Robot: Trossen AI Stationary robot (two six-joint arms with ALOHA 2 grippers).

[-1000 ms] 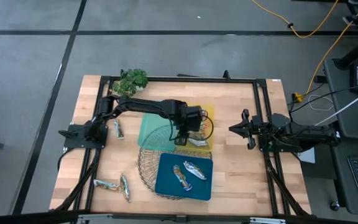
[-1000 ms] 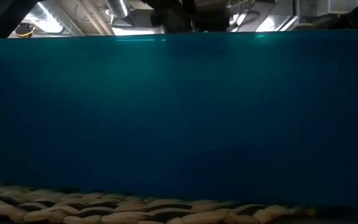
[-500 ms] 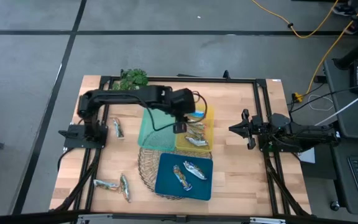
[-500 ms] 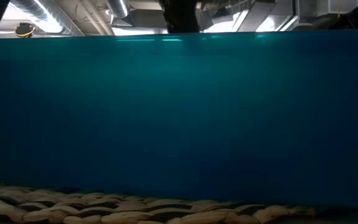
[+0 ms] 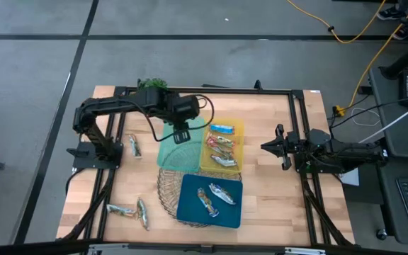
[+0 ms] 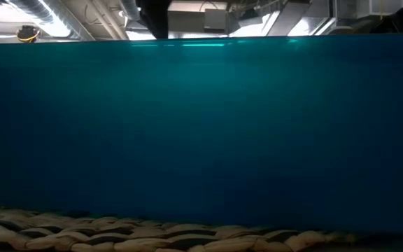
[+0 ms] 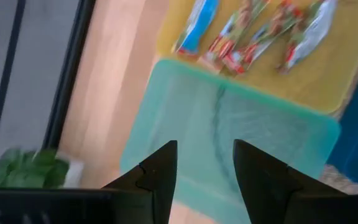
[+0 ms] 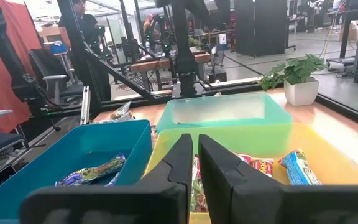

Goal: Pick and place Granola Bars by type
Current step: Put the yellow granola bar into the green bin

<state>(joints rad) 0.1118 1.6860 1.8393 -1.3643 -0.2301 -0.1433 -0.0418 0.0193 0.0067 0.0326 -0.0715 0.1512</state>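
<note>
Granola Bars (image 5: 220,149): four in yellow tray (image 5: 239,127), two in blue tray (image 5: 190,209), green tray (image 5: 167,157) holds none. Three more loose on tabletop (image 5: 268,191): one at 9 o'clock of the green tray, two at 7 o'clock near the front edge. Left gripper (image 5: 180,136) hovers over green tray, fingers apart, nothing held. Right gripper (image 5: 268,147) parked at 3 o'clock of the yellow tray, fingers together, nothing held.

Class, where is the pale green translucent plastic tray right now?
In the high view, the pale green tray sits mid-table, touching the yellow tray on its right, under the left gripper.
</note>
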